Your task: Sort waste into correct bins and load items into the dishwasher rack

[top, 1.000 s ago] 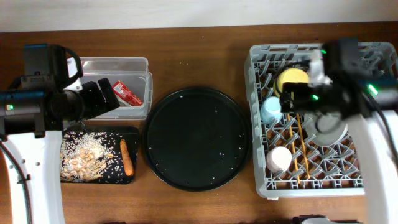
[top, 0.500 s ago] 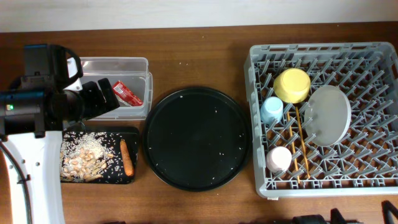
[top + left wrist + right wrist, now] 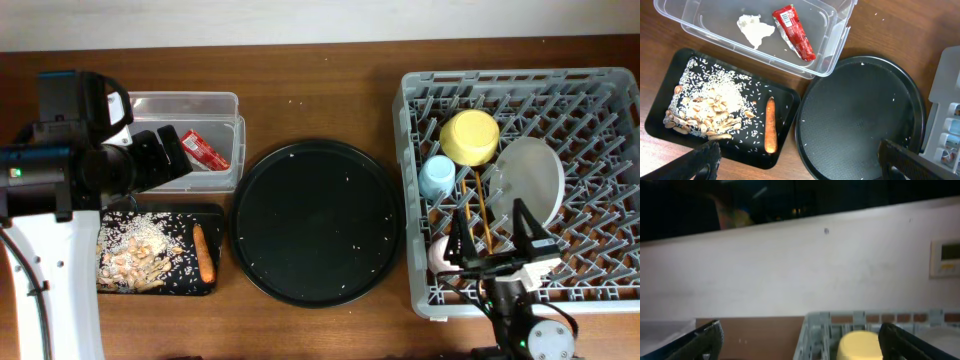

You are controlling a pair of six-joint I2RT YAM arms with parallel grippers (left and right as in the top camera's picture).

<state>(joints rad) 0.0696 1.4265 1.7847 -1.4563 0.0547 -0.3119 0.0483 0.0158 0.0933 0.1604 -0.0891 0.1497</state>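
Observation:
The grey dishwasher rack [image 3: 520, 78] holds the yellow bowl [image 3: 470, 136], light blue cup [image 3: 436, 176], pale plate [image 3: 530, 180], chopsticks [image 3: 485, 222] and pink cup [image 3: 443, 255]. The clear tub [image 3: 700, 22] holds the white tissue [image 3: 755, 29] and red wrapper [image 3: 794, 32]. The small black tray [image 3: 670, 75] holds food scraps [image 3: 705, 110] and the carrot stick [image 3: 770, 131]. My left gripper [image 3: 168, 158] is open and empty above the tub and tray. My right gripper [image 3: 492, 240] is open and empty, raised over the rack's front edge, partly covering the pink cup.
A large round black tray [image 3: 318, 222] with a few stray grains lies between the bins and the rack. The right wrist view looks across the rack [image 3: 812, 330] and yellow bowl [image 3: 860, 347] at a pale wall. The left arm covers the tub's left part from overhead.
The right arm left its place above the rack's bowl and plate, went out of view, and now shows at the rack's front edge. The left arm has not moved.

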